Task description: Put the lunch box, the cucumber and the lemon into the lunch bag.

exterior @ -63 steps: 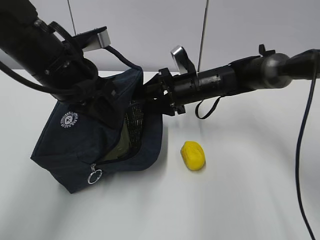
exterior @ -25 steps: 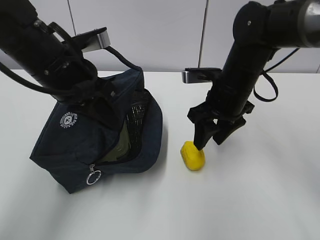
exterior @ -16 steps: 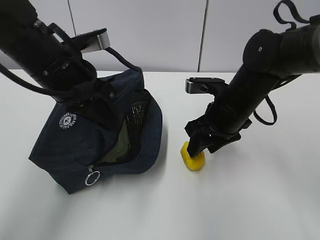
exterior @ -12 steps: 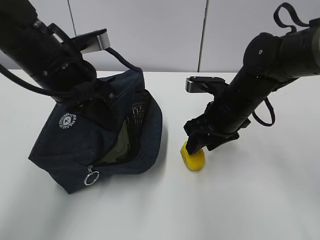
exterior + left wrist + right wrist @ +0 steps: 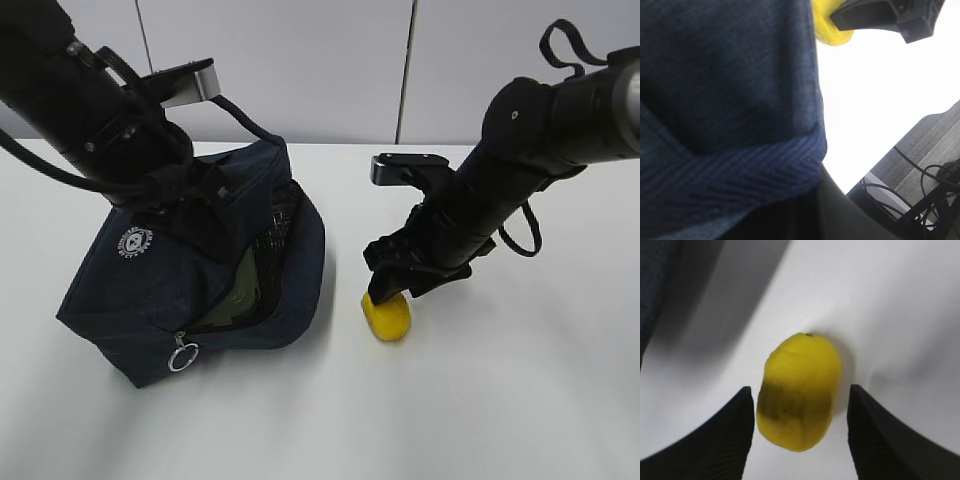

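Now the right claw (image 5: 388, 297) stood spread over the small bright yellow oval lemon (image 5: 386, 316), which lay on the white desk (image 5: 500, 400) at lower centre of the exterior view, just right of the boxy dark navy fabric lunch bag (image 5: 170, 290). In the right wrist view the lemon (image 5: 798, 391) sat between the two dark fingers (image 5: 720, 437), nearer the left-hand one, with a gap on each side, so nothing was pinched yet.

To do this step well, the claw probably needed to shift a little so the fruit sat centred, then close across its narrow width; a smooth oval could squirt out if squeezed off-centre or near its tip.

The left claw was hidden in navy cloth at upper left of the exterior view, and I could not tell how its jaws stood; it seemed to hold the bag's mouth up. Something olive-green (image 5: 243, 283) showed inside the opening.

Compared with 2.5 seconds earlier, the right arm had swung out of the bag's mouth and come down over the lemon, which had barely moved.
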Robot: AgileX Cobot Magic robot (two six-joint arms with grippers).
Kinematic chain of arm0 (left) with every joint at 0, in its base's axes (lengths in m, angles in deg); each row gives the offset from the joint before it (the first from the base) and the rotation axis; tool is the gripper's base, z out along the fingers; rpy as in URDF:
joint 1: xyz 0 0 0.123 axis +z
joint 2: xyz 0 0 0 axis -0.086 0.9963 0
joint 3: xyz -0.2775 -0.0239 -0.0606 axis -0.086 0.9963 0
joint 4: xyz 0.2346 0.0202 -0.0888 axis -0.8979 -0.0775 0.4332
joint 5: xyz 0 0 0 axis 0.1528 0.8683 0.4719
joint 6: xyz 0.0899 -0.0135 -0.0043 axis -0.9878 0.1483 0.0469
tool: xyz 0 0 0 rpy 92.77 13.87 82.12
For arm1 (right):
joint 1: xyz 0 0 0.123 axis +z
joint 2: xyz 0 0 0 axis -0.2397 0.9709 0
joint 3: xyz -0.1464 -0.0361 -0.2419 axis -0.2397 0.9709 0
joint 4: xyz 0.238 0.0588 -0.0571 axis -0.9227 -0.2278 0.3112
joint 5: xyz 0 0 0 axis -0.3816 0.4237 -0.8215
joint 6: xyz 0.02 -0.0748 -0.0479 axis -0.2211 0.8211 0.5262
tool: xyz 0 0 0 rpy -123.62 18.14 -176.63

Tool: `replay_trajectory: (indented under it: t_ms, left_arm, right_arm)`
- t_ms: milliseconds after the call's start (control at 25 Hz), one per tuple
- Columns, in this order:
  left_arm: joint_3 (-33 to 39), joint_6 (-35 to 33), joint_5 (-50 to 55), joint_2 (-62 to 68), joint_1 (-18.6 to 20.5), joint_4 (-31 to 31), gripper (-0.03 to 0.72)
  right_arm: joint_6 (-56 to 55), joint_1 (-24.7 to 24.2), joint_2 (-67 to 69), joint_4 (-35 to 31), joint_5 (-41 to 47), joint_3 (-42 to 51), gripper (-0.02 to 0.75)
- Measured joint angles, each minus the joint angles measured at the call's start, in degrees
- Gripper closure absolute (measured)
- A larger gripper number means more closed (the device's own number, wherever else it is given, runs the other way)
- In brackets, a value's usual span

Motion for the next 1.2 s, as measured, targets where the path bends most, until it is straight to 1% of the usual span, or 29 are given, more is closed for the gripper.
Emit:
replay_trajectory:
  t_ms: [360, 880, 1200]
  left_arm:
    - [0.0, 0.0, 0.0, 0.0, 0.0, -0.07, 0.697]
    - [0.0, 0.0, 0.23, 0.0, 0.0, -0.07, 0.697]
    - [0.0, 0.0, 0.26, 0.0, 0.0, -0.07, 0.697]
  right_arm:
    - [0.47, 0.0, 0.7, -1.57, -1.01, 0.0, 0.296]
    - [1.15, 0.0, 1.03, -1.69, -1.48, 0.0, 0.296]
    - [2.02, 0.0, 3.0, -3.28, -1.12, 0.0, 0.302]
